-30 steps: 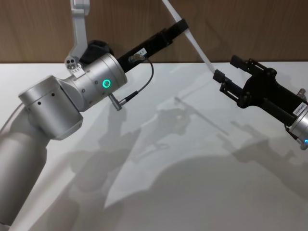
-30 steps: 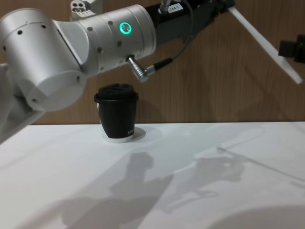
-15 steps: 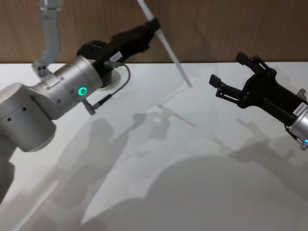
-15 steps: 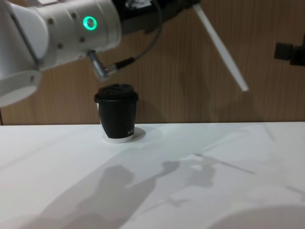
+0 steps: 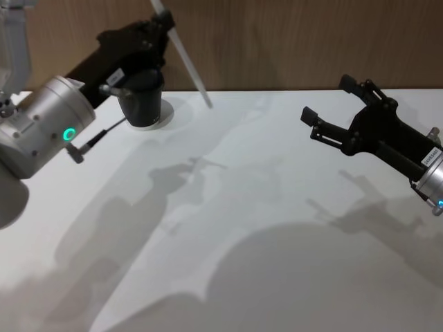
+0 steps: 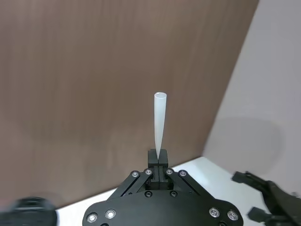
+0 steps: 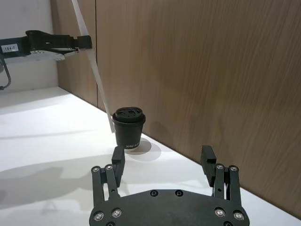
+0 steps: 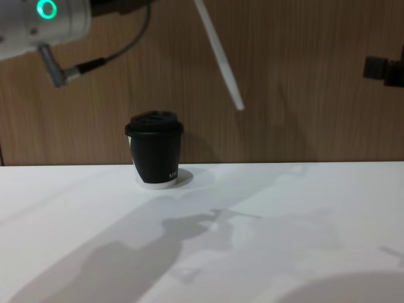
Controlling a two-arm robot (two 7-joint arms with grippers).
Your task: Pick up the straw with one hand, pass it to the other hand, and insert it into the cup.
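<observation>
The thin white straw is held tilted in mid-air, clamped near its upper end by the left pincer. Its lower tip is hung above and right of the cup. The small black lidded cup is stood upright on the table.

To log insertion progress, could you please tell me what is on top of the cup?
On the cup sits only its black domed lid, which hides the inside. The straw, shut in the left tool, hangs tilted up beside it, not touching.
</observation>
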